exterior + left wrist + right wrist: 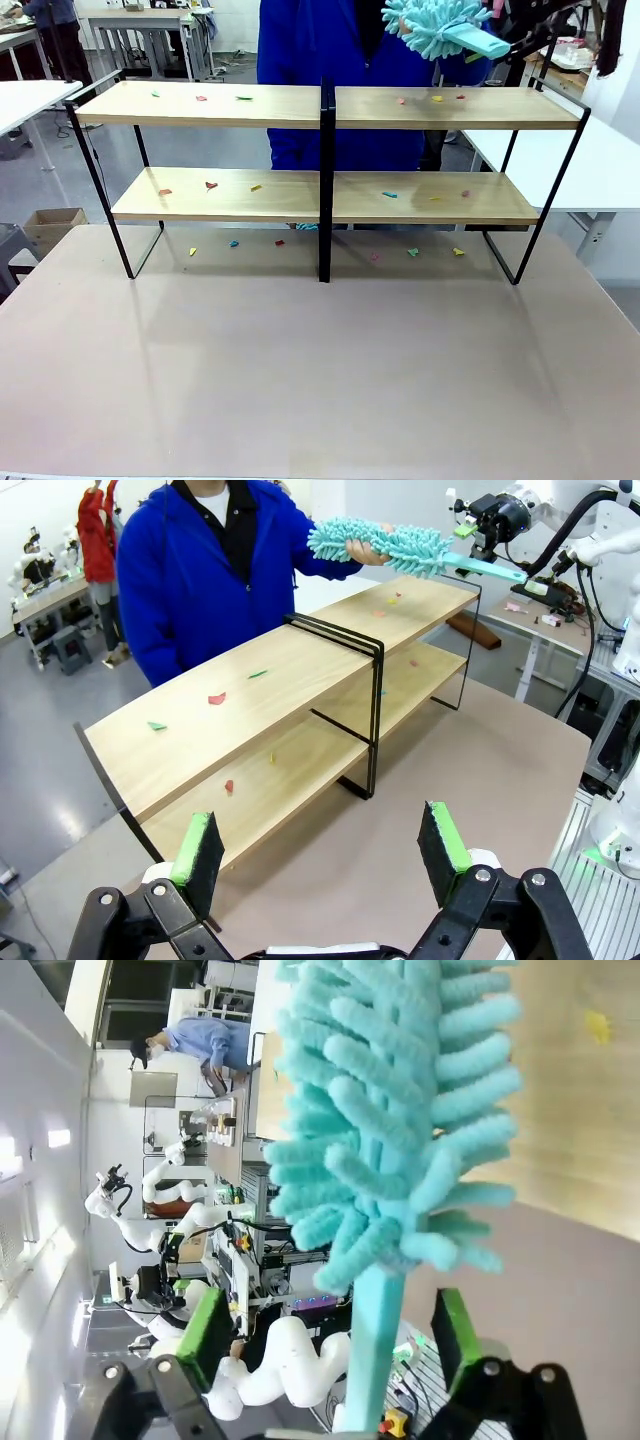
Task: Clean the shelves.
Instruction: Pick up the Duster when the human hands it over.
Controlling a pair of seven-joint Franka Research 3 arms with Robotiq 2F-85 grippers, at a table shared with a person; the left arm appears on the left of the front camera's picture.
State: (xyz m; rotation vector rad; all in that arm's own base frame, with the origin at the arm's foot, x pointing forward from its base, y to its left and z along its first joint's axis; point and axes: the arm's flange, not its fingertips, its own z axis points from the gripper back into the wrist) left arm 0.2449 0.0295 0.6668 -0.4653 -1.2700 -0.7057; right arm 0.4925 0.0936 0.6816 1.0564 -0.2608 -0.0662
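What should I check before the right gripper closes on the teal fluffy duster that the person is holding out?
1. Right gripper open: ok.
2. Handle of the teal fluffy duster between that gripper's green pads: ok.
3. Pads touching the handle: not yet.
4. Person's hand holding the duster's head: ok.
5. Left gripper open, apart from the black-framed rack: ok.
6. Light-wood shelves free of coloured paper scraps: not ok.
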